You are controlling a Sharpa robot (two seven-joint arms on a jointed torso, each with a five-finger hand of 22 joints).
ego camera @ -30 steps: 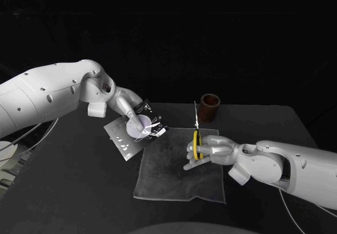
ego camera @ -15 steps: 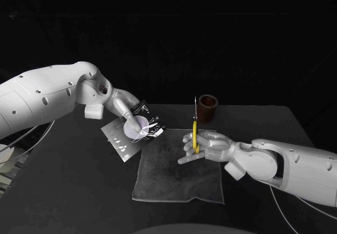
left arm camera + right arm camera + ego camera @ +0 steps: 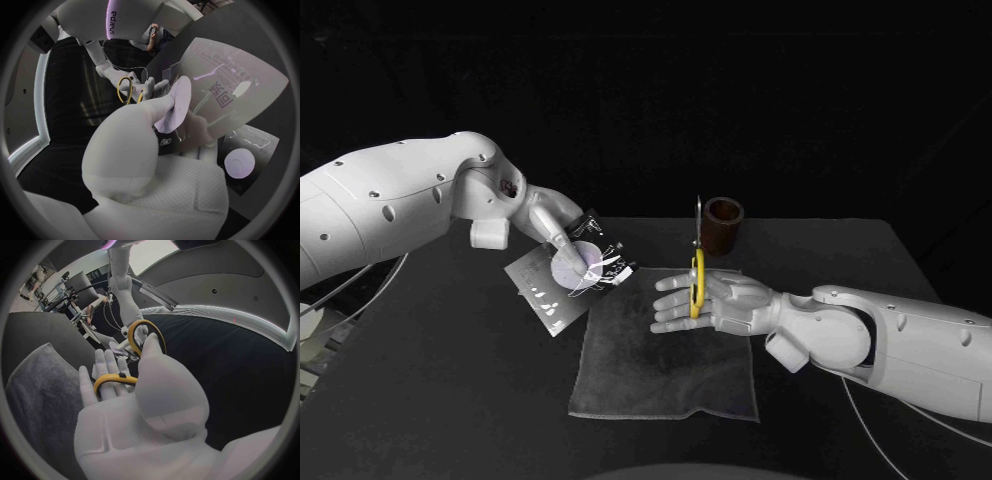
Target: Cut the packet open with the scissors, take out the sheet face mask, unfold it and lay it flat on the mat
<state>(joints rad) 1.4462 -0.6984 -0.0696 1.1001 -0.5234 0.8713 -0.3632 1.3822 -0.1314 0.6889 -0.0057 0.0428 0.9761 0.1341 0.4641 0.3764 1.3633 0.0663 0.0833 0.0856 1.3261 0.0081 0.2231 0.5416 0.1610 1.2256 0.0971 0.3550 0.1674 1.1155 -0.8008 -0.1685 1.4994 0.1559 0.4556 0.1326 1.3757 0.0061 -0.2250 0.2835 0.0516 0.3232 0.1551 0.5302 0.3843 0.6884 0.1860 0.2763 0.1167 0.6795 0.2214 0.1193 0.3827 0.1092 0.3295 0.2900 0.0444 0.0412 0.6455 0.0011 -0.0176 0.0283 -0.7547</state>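
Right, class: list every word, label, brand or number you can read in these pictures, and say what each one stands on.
"sharpa": on the robot's white arm shell, in the left wrist view.
Large printed characters on the packet: seen at an angle, not readable.
Small white print on the packet in the head view: too small to read.
Scissors and brown cylinder: no text seen.

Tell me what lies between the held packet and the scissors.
The right hand's fingers: in the head view they reach into the gap between the silver printed packet and the yellow-handled scissors, with the grey cloth mat beneath.
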